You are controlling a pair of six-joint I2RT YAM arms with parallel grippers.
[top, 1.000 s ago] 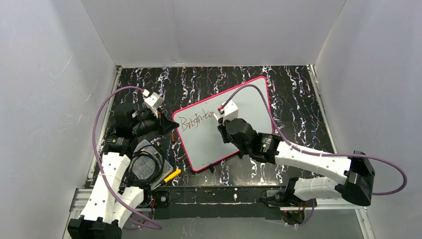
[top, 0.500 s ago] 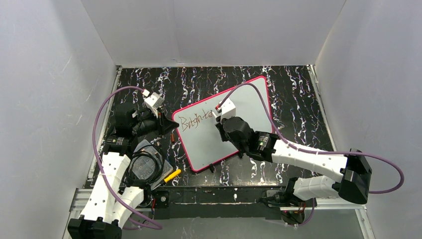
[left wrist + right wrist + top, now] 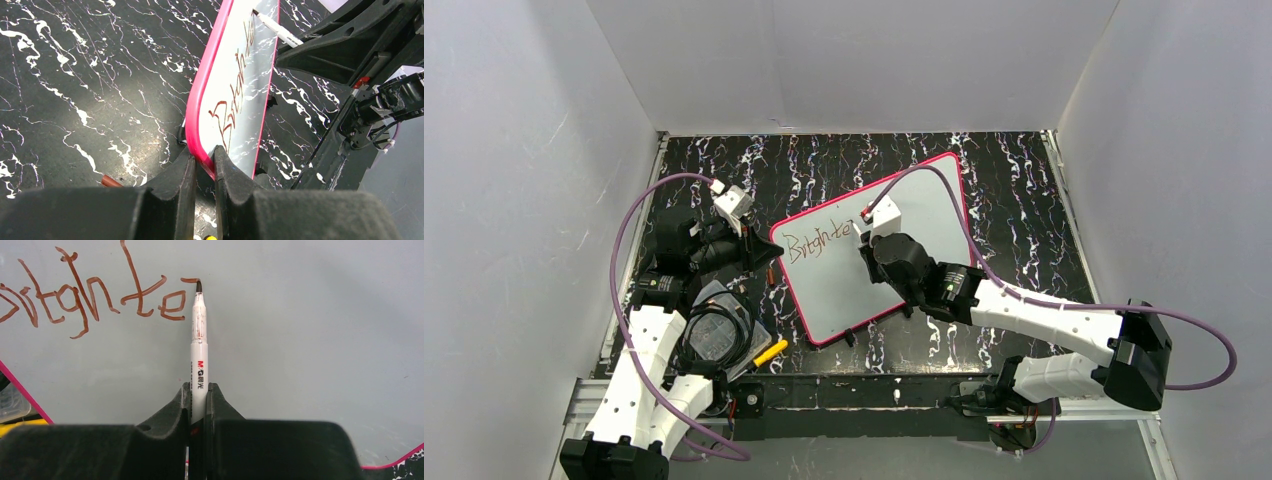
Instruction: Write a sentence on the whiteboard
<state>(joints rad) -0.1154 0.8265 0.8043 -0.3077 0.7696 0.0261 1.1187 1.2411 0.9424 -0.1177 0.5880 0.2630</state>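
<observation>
The whiteboard (image 3: 924,210) lies tilted on the black marbled table, its pink-red frame (image 3: 207,100) running up the left wrist view. The sentence (image 3: 90,300) in reddish-brown reads "Brighte" with a short fresh stroke after it, also visible from above (image 3: 817,243). My left gripper (image 3: 205,152) is shut on the board's near-left frame edge (image 3: 772,252). My right gripper (image 3: 199,387) is shut on a white marker (image 3: 199,340), whose dark tip touches the board at the end of the lettering. That marker (image 3: 277,30) also shows in the left wrist view.
A clear box with coiled black cable (image 3: 714,335) and a yellow object (image 3: 769,352) sit by the left arm's base. A small brown cap (image 3: 112,181) lies on the table left of the board. White walls enclose the table on three sides.
My right gripper has shifted the marker slightly up the board past the last letter, adding a short stroke. The left arm and the board have not moved.
</observation>
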